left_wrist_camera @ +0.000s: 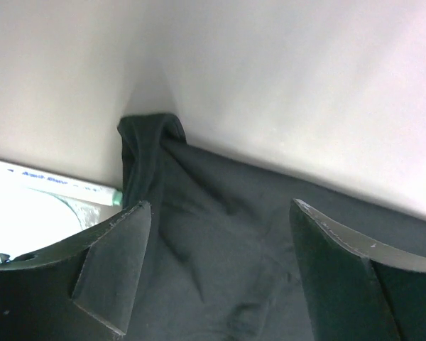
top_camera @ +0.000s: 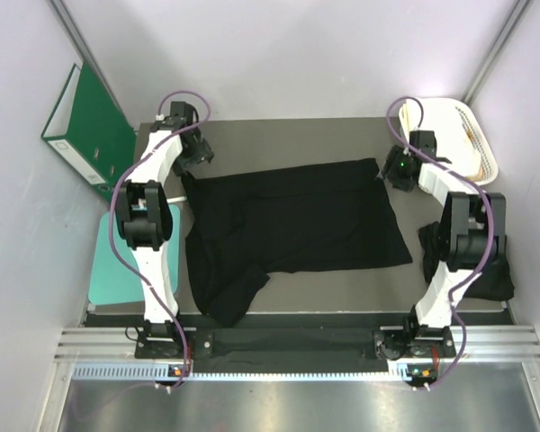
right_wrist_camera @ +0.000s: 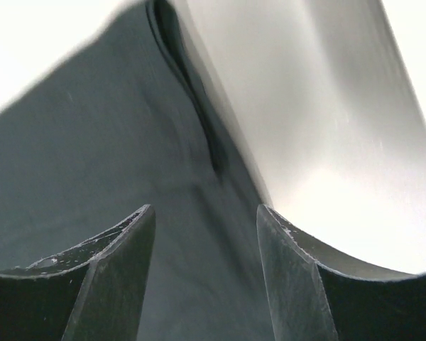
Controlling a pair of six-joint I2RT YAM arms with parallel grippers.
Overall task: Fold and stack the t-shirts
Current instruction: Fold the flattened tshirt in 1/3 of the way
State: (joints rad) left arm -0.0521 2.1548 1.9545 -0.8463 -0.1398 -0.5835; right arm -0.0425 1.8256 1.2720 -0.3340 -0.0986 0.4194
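Note:
A black t-shirt [top_camera: 292, 223] lies spread on the table, with a sleeve bunched toward the near left. My left gripper [top_camera: 196, 155] hovers open over its far left corner; in the left wrist view the cloth [left_wrist_camera: 220, 213] lies wrinkled between and under the open fingers [left_wrist_camera: 117, 266], nothing held. My right gripper [top_camera: 398, 167] hovers open over the far right corner; in the right wrist view the shirt's edge [right_wrist_camera: 92, 142] runs between the open fingers [right_wrist_camera: 291, 277]. A second black t-shirt [top_camera: 497, 274] lies folded by the right arm.
A white plastic basket [top_camera: 472, 135] stands at the far right corner. A green binder [top_camera: 85, 126] leans on the left wall, above a teal mat [top_camera: 117, 261]. The grey table [top_camera: 279, 135] shows beyond the shirt. A white, teal-edged object [left_wrist_camera: 50, 181] lies left of the shirt corner.

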